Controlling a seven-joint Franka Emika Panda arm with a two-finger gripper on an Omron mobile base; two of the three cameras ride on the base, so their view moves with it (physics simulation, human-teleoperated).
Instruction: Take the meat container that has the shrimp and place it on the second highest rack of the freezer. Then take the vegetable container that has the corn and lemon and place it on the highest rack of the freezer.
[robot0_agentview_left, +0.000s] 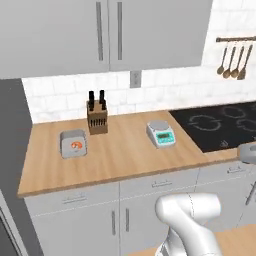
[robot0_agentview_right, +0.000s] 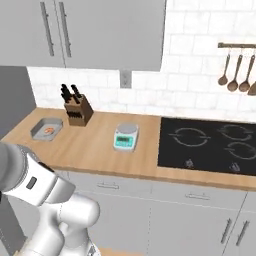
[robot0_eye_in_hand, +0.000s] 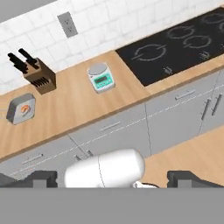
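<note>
The wooden counter (robot0_agentview_left: 125, 155) runs beneath grey wall cabinets (robot0_agentview_left: 107, 35). A grey meat container (robot0_agentview_left: 73, 143) sits flat on the counter toward its left end, with the shrimp (robot0_agentview_left: 76, 145) lying inside it; what else the tray may hold is too small to judge. A knife block (robot0_agentview_left: 97, 118) stands just behind and to the right of the container, apart from it. A kitchen scale (robot0_agentview_left: 161, 133) rests further right, between the knife block and the black cooktop (robot0_agentview_left: 222, 122). Utensils hang on a wall rail (robot0_agentview_left: 235, 39) above the cooktop. In the hand view the gripper (robot0_eye_in_hand: 113, 179) hangs well short of the counter, fingers (robot0_eye_in_hand: 41, 178) spread wide with nothing between them.
</note>
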